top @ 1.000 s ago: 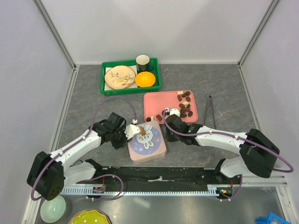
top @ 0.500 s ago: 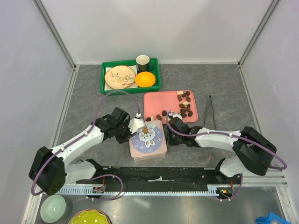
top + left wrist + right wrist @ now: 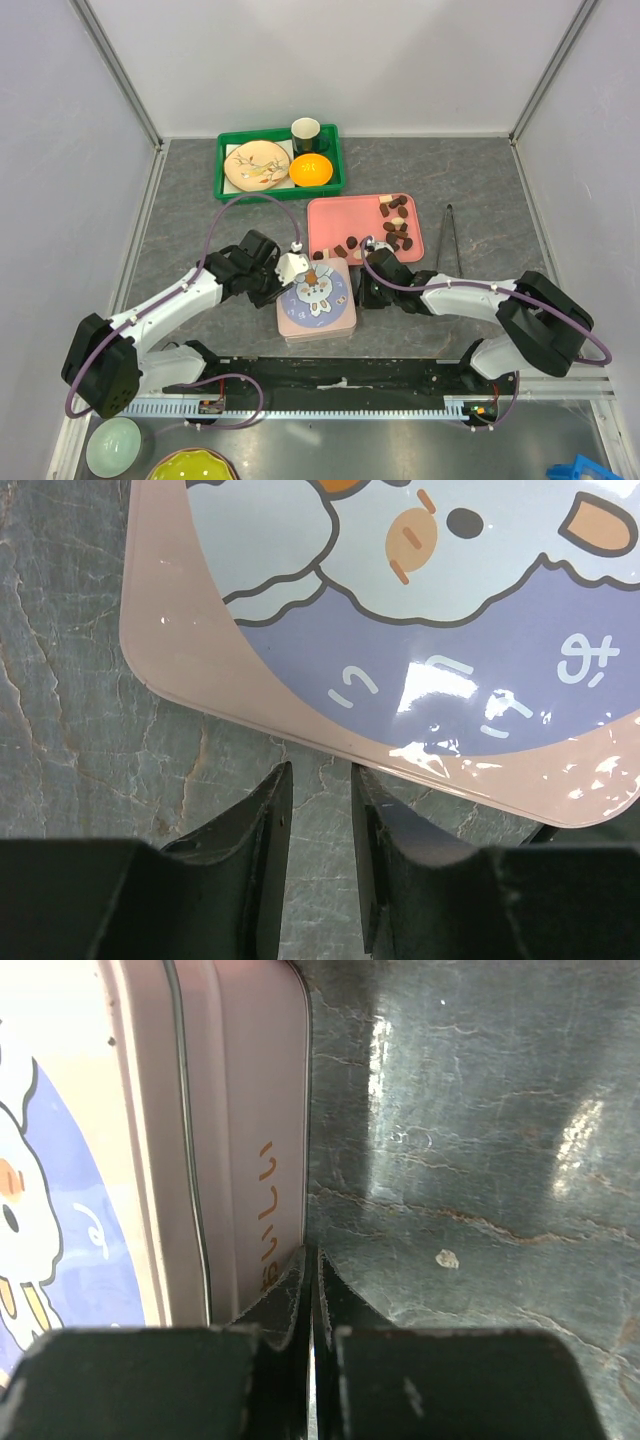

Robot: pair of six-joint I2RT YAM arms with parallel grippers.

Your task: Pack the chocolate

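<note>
The chocolate (image 3: pixel 396 226) lies as several dark and beige pieces on a pink tray (image 3: pixel 325 215), with a few more pieces (image 3: pixel 348 245) near the tray's front edge. In front of the tray sits a pink tin (image 3: pixel 318 300) with its bunny lid on. My left gripper (image 3: pixel 293 268) is at the tin's upper left corner. Its fingers (image 3: pixel 270 820) stand a narrow gap apart over bare table, just off the lid's (image 3: pixel 400 600) edge. My right gripper (image 3: pixel 366 293) is shut and empty. Its tip (image 3: pixel 311 1255) presses against the tin's right side wall (image 3: pixel 250 1120).
A green tray (image 3: pixel 226 170) at the back holds a plate, a dark cup and an orange bowl. Black tongs (image 3: pixel 449 240) lie right of the pink tray. Two bowls (image 3: pixel 112 447) stand at the near left corner.
The left gripper has moved up and right to the tin's corner. The right gripper dropped from the tin's top right corner to its right side. The tin now sits squarer.
</note>
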